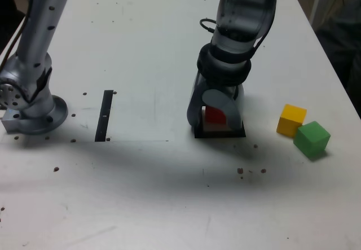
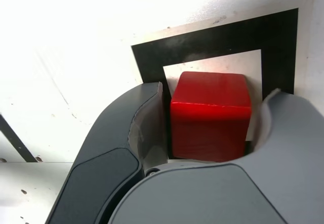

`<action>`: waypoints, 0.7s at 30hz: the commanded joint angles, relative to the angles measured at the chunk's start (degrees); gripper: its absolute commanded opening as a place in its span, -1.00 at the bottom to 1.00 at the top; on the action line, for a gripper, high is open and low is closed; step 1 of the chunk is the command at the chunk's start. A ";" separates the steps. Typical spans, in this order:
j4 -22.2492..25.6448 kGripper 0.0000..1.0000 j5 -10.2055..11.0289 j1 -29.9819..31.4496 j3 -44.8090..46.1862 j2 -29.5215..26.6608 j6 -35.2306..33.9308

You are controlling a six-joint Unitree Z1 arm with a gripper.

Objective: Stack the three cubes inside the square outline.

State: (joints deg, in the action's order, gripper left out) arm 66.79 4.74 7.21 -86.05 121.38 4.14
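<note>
The red cube [image 1: 213,114] [image 2: 210,113] sits on the white centre of the square outline [image 1: 220,133] [image 2: 202,37], slightly off-centre within it. My gripper [image 1: 217,122] [image 2: 210,133] reaches straight down around it, one finger on either side. In the wrist view a thin gap shows between each finger [image 2: 147,128] and the cube's sides, so the jaws stand open and apart from it. On the table toward the exterior view's right, the yellow cube [image 1: 291,119] and the green cube [image 1: 311,139] sit with corners touching.
A narrow black strip [image 1: 104,115] lies on the white table, left of the outline in the exterior view. The arm's base [image 1: 28,106] stands at the exterior view's far left. The table's right edge [image 1: 333,69] runs close behind the loose cubes.
</note>
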 commanded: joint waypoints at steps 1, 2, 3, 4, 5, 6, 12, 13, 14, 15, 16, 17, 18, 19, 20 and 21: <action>0.85 0.99 0.07 0.42 -0.89 -1.96 0.07; 1.48 0.99 0.21 0.68 -1.67 -2.39 0.08; 2.36 0.99 0.41 1.01 -2.81 -2.73 0.08; 3.49 0.99 0.67 1.41 -4.34 -2.96 0.09; 4.83 0.99 0.99 1.84 -6.26 -3.05 0.14; 6.37 0.99 1.34 2.25 -8.51 -2.99 0.24; 18.49 0.98 2.45 3.41 -27.27 1.57 3.43; 20.44 0.98 2.43 3.42 -30.87 3.02 4.35; 22.19 0.98 2.36 3.38 -34.51 4.59 5.30; 23.68 0.98 2.20 3.31 -38.09 6.22 6.22; 25.15 0.98 1.87 3.15 -42.63 8.35 7.36; 25.85 0.98 1.56 2.99 -45.77 9.86 8.15; 26.32 0.98 1.16 2.77 -48.60 11.29 8.84; 26.64 0.98 0.73 2.51 -51.13 12.61 9.43; 26.83 0.98 0.34 2.23 -53.27 13.78 9.88; 26.93 0.98 0.04 1.93 -55.02 14.78 10.23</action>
State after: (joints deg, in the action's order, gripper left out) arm 92.84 5.30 9.58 -120.29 134.93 13.78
